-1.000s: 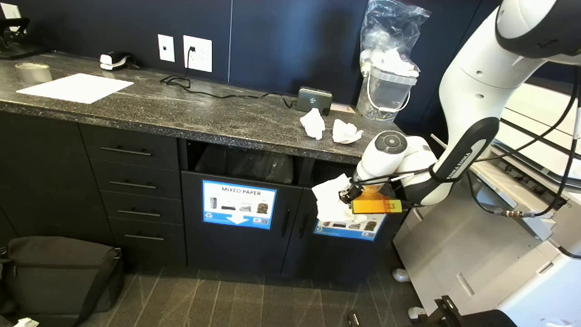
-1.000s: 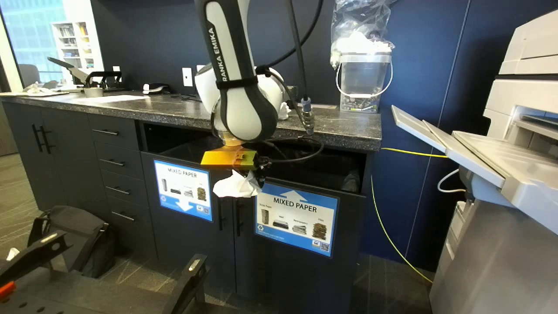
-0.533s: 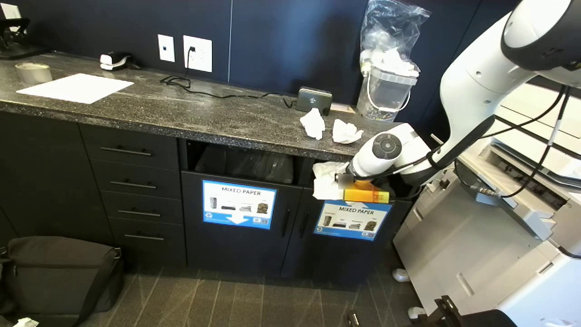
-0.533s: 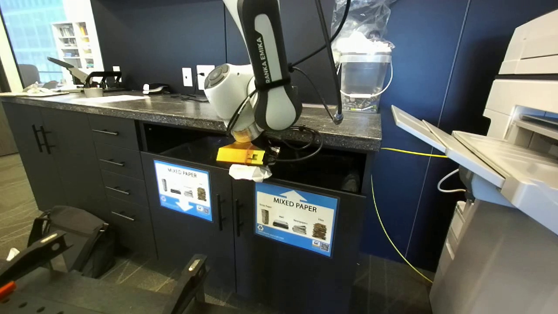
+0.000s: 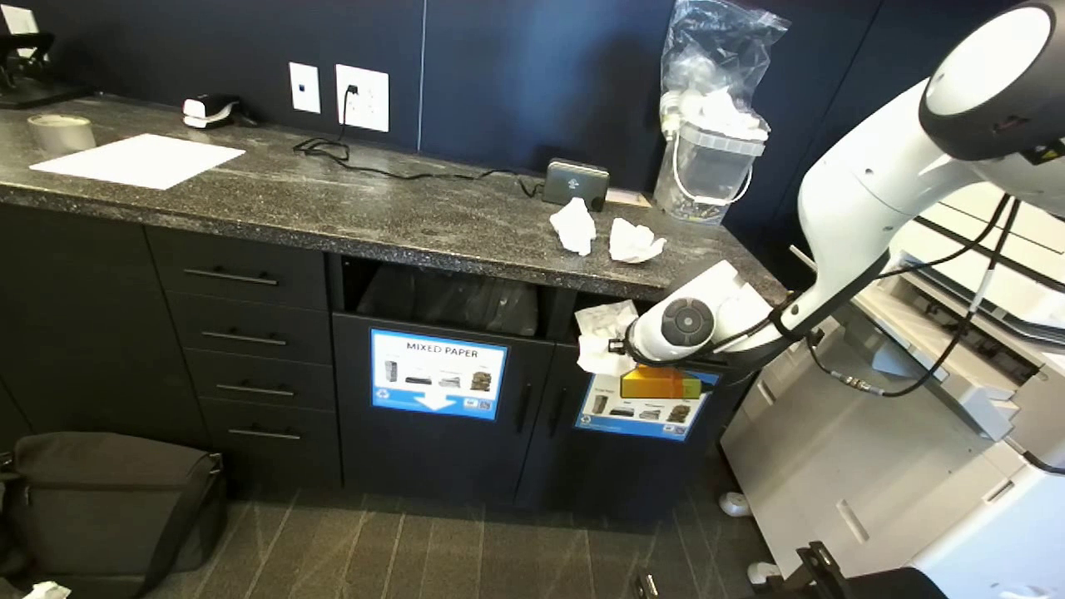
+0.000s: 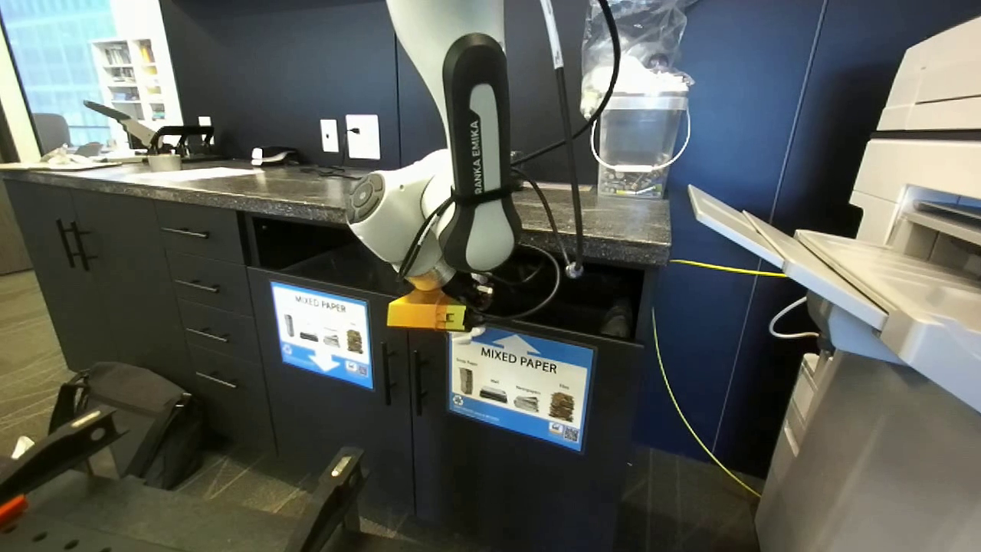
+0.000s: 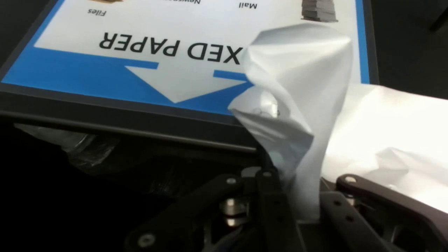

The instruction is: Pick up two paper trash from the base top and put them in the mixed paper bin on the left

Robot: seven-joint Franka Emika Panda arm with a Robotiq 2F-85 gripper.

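robot gripper clamped on crumpled white paper, by the opening of a mixed paper bin, two loose wads on the dark counter

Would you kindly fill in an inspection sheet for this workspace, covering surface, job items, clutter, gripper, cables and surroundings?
Surface: dark speckled countertop above dark cabinets and drawers.
Job items: one crumpled wad and a second crumpled wad lie on the countertop; held paper is in the gripper, not yet released.
Clutter: flat white sheet, tape roll, small dark box and clear bucket, all on the countertop.
Gripper: shut on the held paper, near the top edge of a cabinet front.
Cables: black cable runs along the countertop from a wall outlet; yellow cable stretches beyond the countertop's end.
Surroundings: down-arrow mixed paper sign and up-arrow mixed paper sign on cabinet fronts; printer-like machine; dark bag on the floor.
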